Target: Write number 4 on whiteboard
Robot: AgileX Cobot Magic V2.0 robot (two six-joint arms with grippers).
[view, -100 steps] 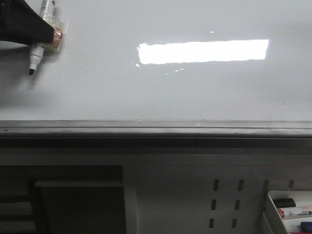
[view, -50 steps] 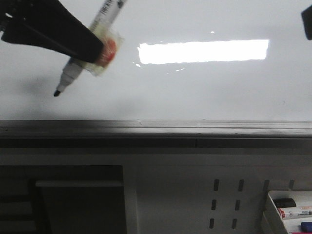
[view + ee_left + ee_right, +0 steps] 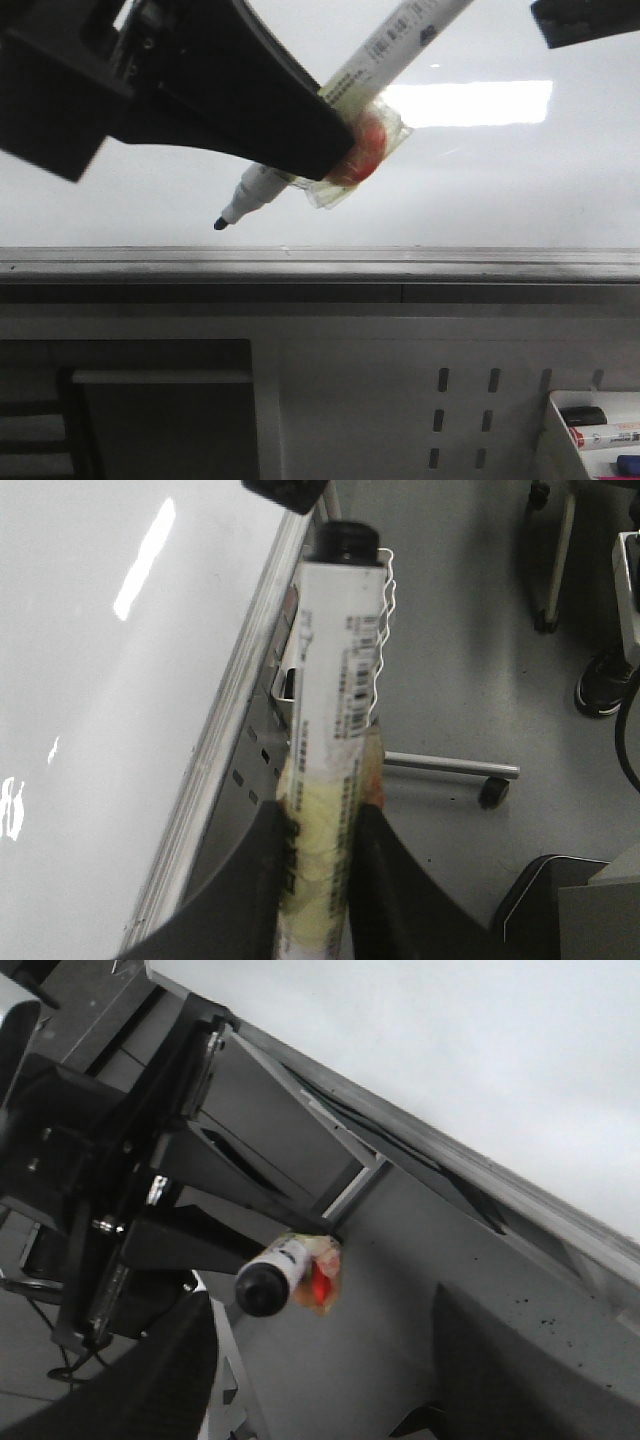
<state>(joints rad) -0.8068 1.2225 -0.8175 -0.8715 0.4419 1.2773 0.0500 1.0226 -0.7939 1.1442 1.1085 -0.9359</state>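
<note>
Glossy white whiteboard (image 3: 500, 190) fills the upper front view, bare, no number 4 drawn yet. Left gripper (image 3: 335, 150) pinches a white black-tipped marker (image 3: 300, 165), tip well away from the surface; right gripper (image 3: 320, 1380) spread, nearing the marker's back end. Suggest pressing lightly, holding steady contact through each stroke.
</note>
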